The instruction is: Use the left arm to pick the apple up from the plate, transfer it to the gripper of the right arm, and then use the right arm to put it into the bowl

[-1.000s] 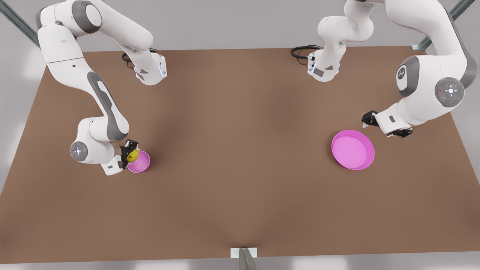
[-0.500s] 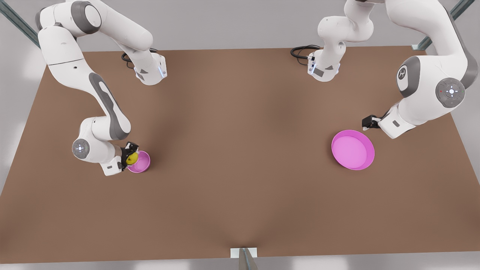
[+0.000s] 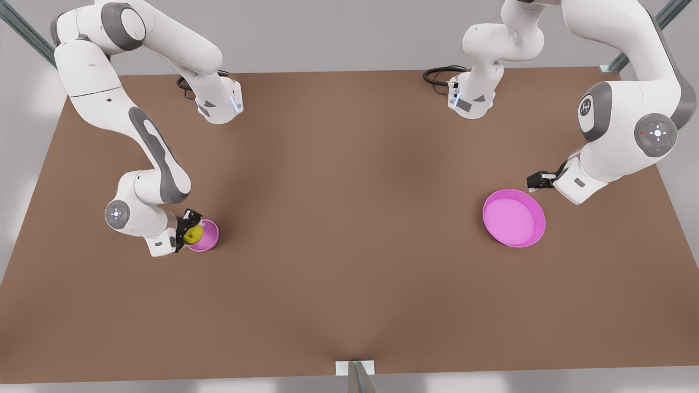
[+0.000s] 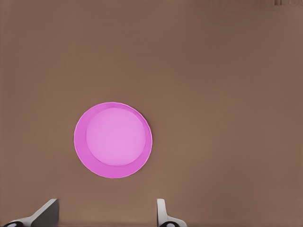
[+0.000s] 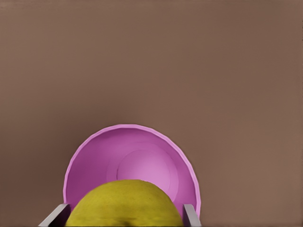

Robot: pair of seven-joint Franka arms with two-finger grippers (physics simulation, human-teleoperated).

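Step in hand: placing, judged near its end.

Apple point(image 3: 193, 234): held between the fingers of the right gripper point(image 3: 190, 229), over the near rim of the bowl point(image 3: 207, 236); in the right wrist view the apple point(image 5: 124, 204) was seen between both fingers point(image 5: 57, 215), above the bowl point(image 5: 94, 156), not yet released.

Left gripper point(image 3: 538, 179): seen beside the plate point(image 3: 514, 218), clear of it, waiting; its fingers point(image 4: 43, 213) were spread apart with nothing between them. The plate point(image 4: 80, 142) was bare.

Next move, as judged: the apple to be centred over the bowl's hollow and the fingers parted, lest it strike the rim.
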